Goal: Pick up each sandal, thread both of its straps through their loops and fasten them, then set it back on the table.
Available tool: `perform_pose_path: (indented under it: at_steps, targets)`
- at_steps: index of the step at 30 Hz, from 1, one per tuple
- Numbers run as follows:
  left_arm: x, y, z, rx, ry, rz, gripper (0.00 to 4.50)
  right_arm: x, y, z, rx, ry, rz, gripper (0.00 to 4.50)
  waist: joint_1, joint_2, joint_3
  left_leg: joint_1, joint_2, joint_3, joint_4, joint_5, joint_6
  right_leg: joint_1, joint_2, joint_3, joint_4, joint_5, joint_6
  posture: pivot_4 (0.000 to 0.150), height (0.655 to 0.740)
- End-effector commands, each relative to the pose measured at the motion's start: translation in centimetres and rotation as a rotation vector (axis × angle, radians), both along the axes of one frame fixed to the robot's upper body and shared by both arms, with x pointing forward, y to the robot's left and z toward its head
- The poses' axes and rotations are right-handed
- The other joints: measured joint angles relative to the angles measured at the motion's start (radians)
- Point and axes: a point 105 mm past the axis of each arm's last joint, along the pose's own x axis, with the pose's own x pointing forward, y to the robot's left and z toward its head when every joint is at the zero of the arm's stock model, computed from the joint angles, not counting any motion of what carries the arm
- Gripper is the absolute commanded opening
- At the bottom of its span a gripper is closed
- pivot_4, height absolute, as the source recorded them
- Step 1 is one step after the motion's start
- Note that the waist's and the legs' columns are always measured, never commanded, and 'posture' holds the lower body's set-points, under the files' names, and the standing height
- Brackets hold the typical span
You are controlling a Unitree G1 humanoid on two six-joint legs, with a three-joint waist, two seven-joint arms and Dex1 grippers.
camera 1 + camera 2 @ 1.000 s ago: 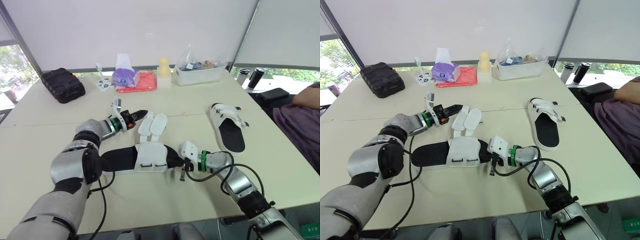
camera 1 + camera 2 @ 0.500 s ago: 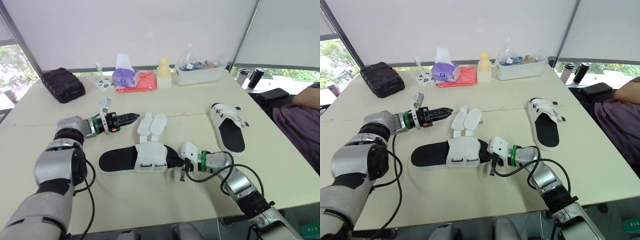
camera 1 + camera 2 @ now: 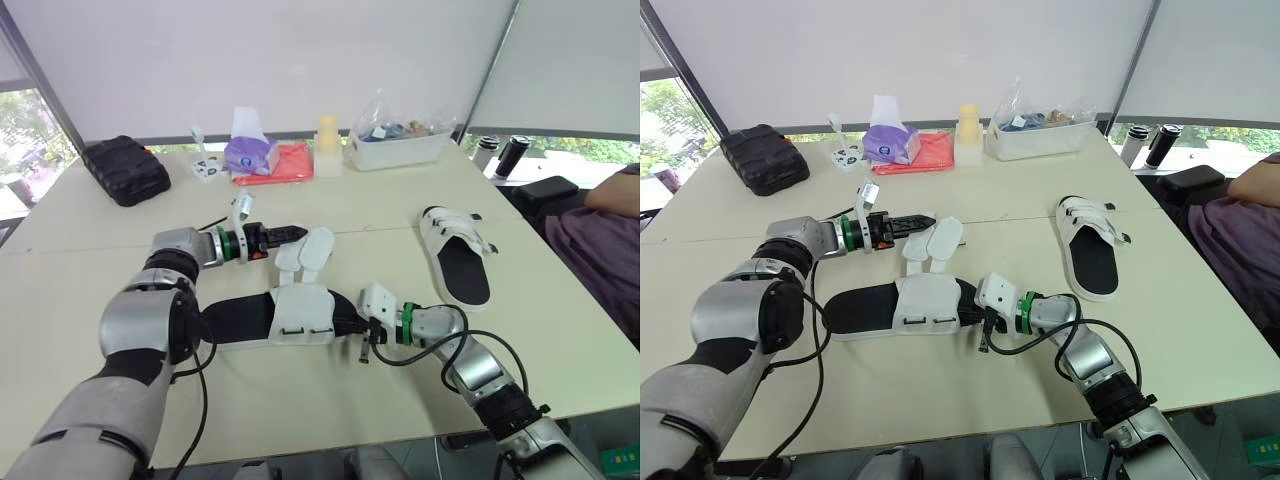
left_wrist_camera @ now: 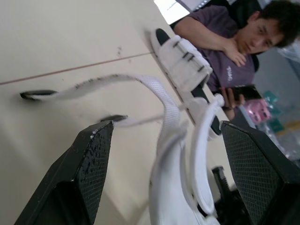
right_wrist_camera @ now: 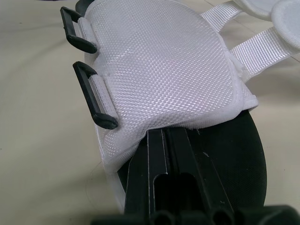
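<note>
Right tool (image 5: 165,134) closed, fingers together, pushed under white upper of near sandal (image 3: 300,315), bearing on footbed. Sandal flat on desk (image 3: 300,410), front centre. Loops (image 5: 96,101) on upper's edge both empty. Straps (image 3: 306,250) lie loose beyond, unthreaded. Left tool (image 3: 290,234) had drawn off leftward half a second back; now returned to strap ends, fingers wide apart, strap between them, not pinched. Judgement: fresh approach, grasp pending, threading not begun. Far sandal (image 3: 455,255), right side, looks already fastened.

Near sandal (image 3: 275,318) lies flat, black sole, white upper, its straps (image 3: 318,248) undone and splayed toward twelve o'clock; second sandal (image 3: 455,255) rests at two o'clock.
</note>
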Motion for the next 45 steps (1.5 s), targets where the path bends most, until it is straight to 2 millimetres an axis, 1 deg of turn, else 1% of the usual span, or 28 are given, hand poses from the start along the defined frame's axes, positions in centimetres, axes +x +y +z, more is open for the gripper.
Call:
perform_pose_path:
  at_steps: [1, 3, 8, 9, 13, 16, 18, 20, 21, 23, 25, 26, 30, 31, 33, 36, 37, 38, 39, 40, 41, 42, 43, 45]
  targets:
    - [0.6, -1.2, 2.1, -0.019, -0.065, -0.003, 3.52, -1.8, -1.7, -6.2, -0.172, 0.188, -0.062, 0.0, 0.0, 0.0, 0.0, 0.0, 0.0, 0.0, 0.0, 0.0, 0.0, 0.0, 0.0, 0.0, 0.0, 0.0, 0.0, 0.15, 0.74]
    - [0.7, -1.8, 2.2, -0.022, -0.067, -0.007, 2.94, -1.8, -1.7, -6.2, -0.17, 0.187, -0.069, 0.0, 0.0, 0.0, 0.0, 0.0, 0.0, 0.0, 0.0, 0.0, 0.0, 0.0, 0.0, 0.0, 0.0, 0.0, 0.0, 0.15, 0.74]
    - [1.2, -2.0, 2.4, -0.044, -0.065, 0.04, 0.43, -1.9, -1.8, -6.3, -0.167, 0.185, -0.085, 0.0, -0.001, 0.0, 0.0, 0.0, 0.0, 0.0, -0.001, 0.0, 0.0, 0.0, 0.0, 0.0, -0.001, 0.0, 0.0, 0.15, 0.74]
    - [1.3, -1.9, 2.5, -0.05, -0.065, 0.05, 0.05, -1.9, -1.8, -6.3, -0.167, 0.185, -0.086, 0.0, 0.0, 0.0, 0.0, 0.0, 0.0, 0.0, -0.001, 0.0, 0.0, 0.0, 0.0, 0.0, -0.001, 0.0, 0.0, 0.15, 0.74]
    - [1.7, -1.5, 3.0, -0.06, -0.081, 0.09, 0.05, -2.0, -1.8, -6.4, -0.169, 0.187, -0.086, 0.0, 0.0, 0.0, 0.0, 0.0, 0.0, 0.0, -0.001, 0.0, 0.0, 0.0, 0.0, 0.0, -0.002, 0.0, 0.0, 0.15, 0.74]
    - [2.3, -0.5, 4.7, -0.082, -0.15, 0.137, 0.05, -1.9, -1.8, -6.5, -0.172, 0.186, -0.083, 0.0, 0.0, 0.0, 0.0, 0.0, 0.0, 0.0, -0.001, 0.0, 0.0, 0.0, 0.0, 0.0, -0.002, 0.0, 0.0, 0.15, 0.74]
    - [2.4, -0.1, 5.7, -0.027, -0.263, 0.119, 0.05, -1.9, -1.9, -6.6, -0.177, 0.187, -0.079, 0.0, 0.0, 0.0, 0.0, 0.0, 0.0, 0.0, -0.001, 0.0, 0.0, 0.0, 0.0, 0.0, -0.002, 0.0, 0.0, 0.15, 0.74]
    - [1.9, -0.4, 6.1, 0.056, -0.375, 0.031, 0.05, -2.0, -2.0, -6.8, -0.184, 0.191, -0.076, 0.0, 0.002, 0.0, 0.0, -0.001, 0.0, 0.0, -0.001, 0.0, 0.0, 0.0, 0.0, 0.0, -0.002, 0.0, 0.0, 0.15, 0.74]
    - [1.5, -0.5, 6.1, 0.084, -0.408, -0.018, 0.05, -2.0, -2.0, -6.9, -0.187, 0.192, -0.074, 0.0, 0.002, 0.0, 0.0, -0.001, 0.0, 0.0, -0.001, 0.0, 0.0, 0.0, 0.0, -0.001, -0.002, 0.0, 0.0, 0.15, 0.74]
    - [1.0, -0.5, 6.1, 0.153, -0.531, -0.082, 0.05, -2.1, -2.1, -7.0, -0.193, 0.196, -0.07, 0.0, 0.001, 0.0, 0.0, -0.001, 0.0, 0.001, -0.001, 0.0, 0.0, 0.0, 0.0, -0.001, -0.003, 0.0, 0.0, 0.15, 0.74]
    - [0.4, -0.8, 5.6, 0.24, -0.665, -0.141, 0.05, -2.2, -2.2, -7.2, -0.198, 0.199, -0.063, 0.0, 0.001, 0.0, 0.0, -0.001, 0.0, 0.001, -0.002, 0.0, 0.0, 0.0, 0.0, 0.0, -0.003, 0.0, 0.0, 0.15, 0.74]
    - [0.1, -0.9, 5.1, 0.288, -0.725, -0.164, 0.05, -2.2, -2.2, -7.2, -0.202, 0.2, -0.059, 0.0, 0.001, 0.0, 0.0, 0.0, 0.0, 0.0, -0.002, 0.0, 0.0, 0.0, -0.001, 0.0, -0.003, 0.0, 0.0, 0.15, 0.74]
    - [-2.6, -0.9, 2.4, 0.488, -1.062, -0.284, 0.05, -2.1, -2.3, -7.4, -0.216, 0.198, -0.046, 0.0, 0.001, 0.001, 0.0, 0.001, 0.003, 0.001, -0.004, 0.0, 0.0, 0.0, -0.002, 0.001, -0.004, 0.0, 0.0, 0.15, 0.74]
    - [-3.4, -0.8, 1.7, 0.57, -1.185, -0.319, 0.05, -2.1, -2.4, -7.4, -0.217, 0.198, -0.046, 0.0, 0.001, 0.001, -0.001, 0.001, 0.004, 0.001, -0.005, 0.0, 0.0, 0.0, -0.003, 0.002, -0.004, 0.0, 0.0, 0.15, 0.74]
    - [-4.7, -0.7, 1.1, 0.658, -1.381, -0.334, 0.05, -2.0, -2.5, -7.5, -0.22, 0.198, -0.045, 0.0, 0.003, 0.0, -0.001, 0.002, 0.004, 0.001, -0.005, 0.0, 0.0, 0.0, -0.005, 0.002, -0.004, 0.001, -0.001, 0.15, 0.74]
    - [-7.7, -0.2, 0.1, 0.811, -1.815, -0.418, 0.05, -1.9, -2.6, -7.7, -0.226, 0.2, -0.042, 0.0, 0.007, -0.002, -0.002, 0.002, 0.005, 0.001, -0.007, 0.0, 0.0, 0.0, -0.007, 0.002, -0.007, 0.003, -0.004, 0.15, 0.74]
    - [-8.7, 0.0, -0.3, 0.843, -1.94, -0.473, 0.05, -1.9, -2.5, -7.8, -0.226, 0.201, -0.041, 0.0, 0.01, -0.003, -0.003, 0.003, 0.005, 0.001, -0.009, 0.0, 0.0, 0.0, -0.007, 0.002, -0.007, 0.003, -0.005, 0.15, 0.74]
    - [-9.3, 0.3, -0.6, 0.87, -2.026, -0.514, 0.05, -1.8, -2.4, -7.9, -0.226, 0.202, -0.04, 0.0, 0.012, -0.004, -0.004, 0.005, 0.005, 0.002, -0.011, 0.0, -0.001, 0.001, -0.008, 0.003, -0.009, 0.004, -0.005, 0.15, 0.74]
    - [-9.3, 0.5, -0.7, 0.906, -2.079, -0.518, 0.05, -1.8, -2.3, -7.9, -0.226, 0.202, -0.038, 0.0, 0.013, -0.005, -0.006, 0.006, 0.005, 0.002, -0.013, 0.0, -0.001, 0.002, -0.008, 0.003, -0.01, 0.004, -0.005, 0.15, 0.74]
    - [-8.4, 0.4, -0.6, 0.998, -2.134, -0.489, 0.05, -1.7, -2.3, -8.0, -0.225, 0.201, -0.037, 0.0, 0.013, -0.005, -0.006, 0.01, 0.005, 0.002, -0.014, 0.0, -0.001, 0.006, -0.008, 0.003, -0.011, 0.004, -0.006, 0.15, 0.74]
    - [-7.2, 0.6, -0.4, 1.108, -2.219, -0.423, 0.05, -1.6, -2.2, -8.0, -0.224, 0.201, -0.035, 0.0, 0.012, -0.005, -0.006, 0.016, 0.005, 0.003, -0.017, 0.0, -0.001, 0.011, -0.008, 0.004, -0.013, 0.003, -0.006, 0.15, 0.74]
    - [-6.2, 0.9, 0.1, 1.192, -2.347, -0.346, 0.05, -1.5, -2.2, -8.0, -0.225, 0.2, -0.034, 0.0, 0.012, -0.006, -0.006, 0.016, 0.006, 0.003, -0.017, 0.0, -0.001, 0.013, -0.008, 0.004, -0.014, 0.003, -0.005, 0.15, 0.74]
    - [-5.6, 1.1, 0.6, 1.233, -2.473, -0.276, 0.05, -1.5, -2.2, -8.0, -0.225, 0.199, -0.034, 0.0, 0.012, -0.006, -0.007, 0.016, 0.006, 0.003, -0.017, 0.0, -0.001, 0.013, -0.008, 0.004, -0.014, 0.003, -0.005, 0.15, 0.74]
    - [-5.1, 1.5, 0.7, 1.243, -2.629, -0.227, 0.05, -1.4, -2.3, -8.0, -0.228, 0.2, -0.036, 0.0, 0.011, -0.007, -0.008, 0.017, 0.006, 0.003, -0.017, 0.0, 0.0, 0.014, -0.007, 0.003, -0.014, 0.003, -0.004, 0.15, 0.74]
